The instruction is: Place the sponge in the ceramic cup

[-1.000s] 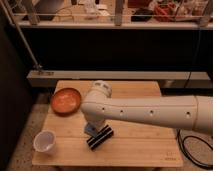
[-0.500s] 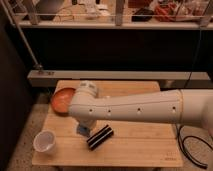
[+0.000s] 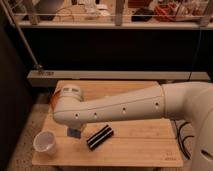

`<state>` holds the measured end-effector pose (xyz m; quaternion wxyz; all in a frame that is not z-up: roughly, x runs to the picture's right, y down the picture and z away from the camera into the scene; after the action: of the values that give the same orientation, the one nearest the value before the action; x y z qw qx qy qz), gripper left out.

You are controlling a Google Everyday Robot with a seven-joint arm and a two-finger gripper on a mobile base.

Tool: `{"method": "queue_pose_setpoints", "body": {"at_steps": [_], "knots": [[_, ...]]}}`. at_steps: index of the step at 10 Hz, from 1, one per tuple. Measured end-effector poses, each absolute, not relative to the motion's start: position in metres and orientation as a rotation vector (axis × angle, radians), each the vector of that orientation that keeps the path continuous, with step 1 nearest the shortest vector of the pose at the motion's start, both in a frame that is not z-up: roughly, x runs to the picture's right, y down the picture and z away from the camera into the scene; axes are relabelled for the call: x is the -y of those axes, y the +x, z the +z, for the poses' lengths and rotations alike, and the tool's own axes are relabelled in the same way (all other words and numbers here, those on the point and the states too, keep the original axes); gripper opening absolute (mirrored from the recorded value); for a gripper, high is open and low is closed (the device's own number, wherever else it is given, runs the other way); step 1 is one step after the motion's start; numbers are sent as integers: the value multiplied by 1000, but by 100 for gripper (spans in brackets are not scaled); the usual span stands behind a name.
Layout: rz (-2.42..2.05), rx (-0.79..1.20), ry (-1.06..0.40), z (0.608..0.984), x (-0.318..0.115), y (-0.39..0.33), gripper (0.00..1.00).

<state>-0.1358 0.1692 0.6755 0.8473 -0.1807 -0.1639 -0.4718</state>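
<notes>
My arm reaches in from the right across the wooden table [image 3: 145,150], its wrist bent down at the left. Under the wrist, my gripper [image 3: 74,128] is shut on the blue-grey sponge [image 3: 75,133], which hangs well above the tabletop. The wrist hides most of the gripper. The white ceramic cup [image 3: 45,142] stands upright near the table's front left corner, a short way left of and below the sponge. Nothing shows inside the cup.
A black striped flat block [image 3: 100,137] lies on the table just right of the sponge. An orange bowl [image 3: 54,98] shows as a sliver behind my arm at the back left. A dark shelf unit stands behind the table.
My wrist has swung left across the table, carrying the sponge away from the black striped block and toward the cup. It now covers most of the orange bowl.
</notes>
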Motion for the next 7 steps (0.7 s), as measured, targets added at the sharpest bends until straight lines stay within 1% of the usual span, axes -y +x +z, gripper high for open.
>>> {"method": "queue_pose_setpoints", "body": {"at_steps": [5, 7], "knots": [[-1056, 370, -348, 673, -174, -176, 3], [-1075, 372, -338, 673, -176, -182, 3]]}}
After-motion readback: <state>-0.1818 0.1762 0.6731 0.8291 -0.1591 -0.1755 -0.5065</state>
